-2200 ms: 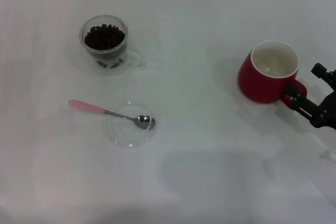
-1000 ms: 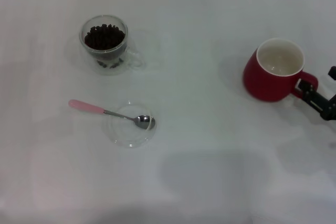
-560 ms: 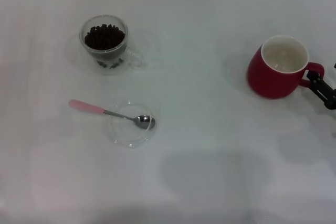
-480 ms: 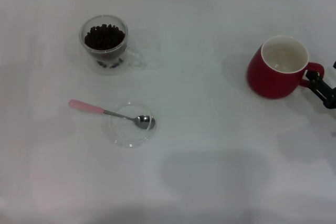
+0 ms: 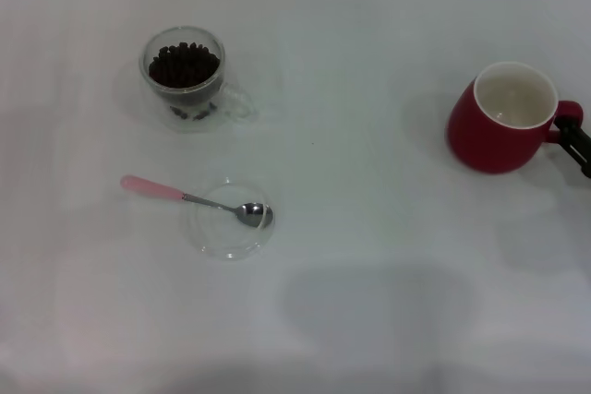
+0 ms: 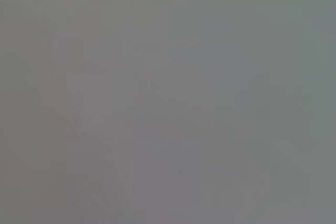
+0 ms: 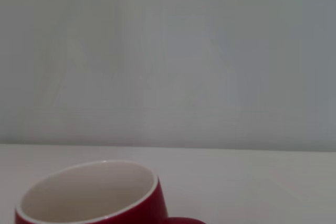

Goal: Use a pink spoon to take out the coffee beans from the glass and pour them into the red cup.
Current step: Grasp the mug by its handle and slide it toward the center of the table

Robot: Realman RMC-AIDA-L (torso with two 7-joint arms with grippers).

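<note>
Where table ends, right gripper (image 5: 574, 140) at red cup (image 5: 503, 119) handle

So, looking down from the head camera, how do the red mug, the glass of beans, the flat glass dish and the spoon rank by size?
1. red cup, largest.
2. glass and flat glass dish: look alike in width, so unranked.
3. pink spoon: longest, but thinnest.

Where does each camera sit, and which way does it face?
Head view: high, looking down at the table; shows glass, pink spoon, red cup, and the right gripper at its handle.
Left wrist view: blank grey, nothing identifiable.
Right wrist view: low by the red cup, facing a wall; no own body visible.
Shared: head and right wrist both show the red cup.
</note>
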